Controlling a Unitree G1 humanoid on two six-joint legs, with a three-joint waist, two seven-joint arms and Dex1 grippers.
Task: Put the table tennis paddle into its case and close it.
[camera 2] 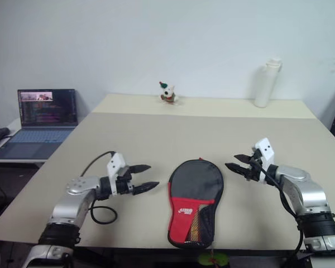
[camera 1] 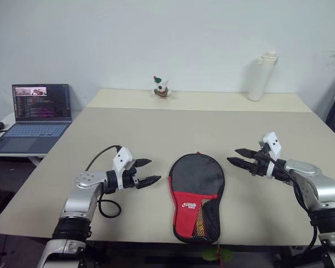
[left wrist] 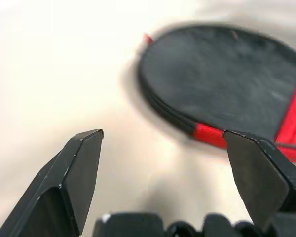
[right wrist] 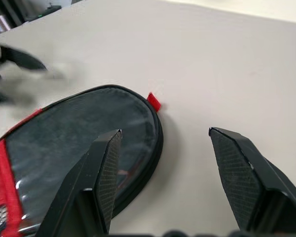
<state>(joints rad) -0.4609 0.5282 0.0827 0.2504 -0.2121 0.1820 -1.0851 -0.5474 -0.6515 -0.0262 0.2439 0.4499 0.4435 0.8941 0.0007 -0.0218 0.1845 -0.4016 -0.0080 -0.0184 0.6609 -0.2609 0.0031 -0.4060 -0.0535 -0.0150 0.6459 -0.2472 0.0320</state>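
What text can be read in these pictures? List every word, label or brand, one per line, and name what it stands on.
White lettering on the red lower part of the case: it seems to begin "STIGA", but it is too small to read for certain; a smaller line under it is unreadable.
Laptop screen: lines of text and a small picture, too small to read.
White bottle: no readable label.
Small figurine: no text.

soft cloth case [camera 1: 196,190], matt black over red, on a smooth matt beige table [camera 1: 156,128].
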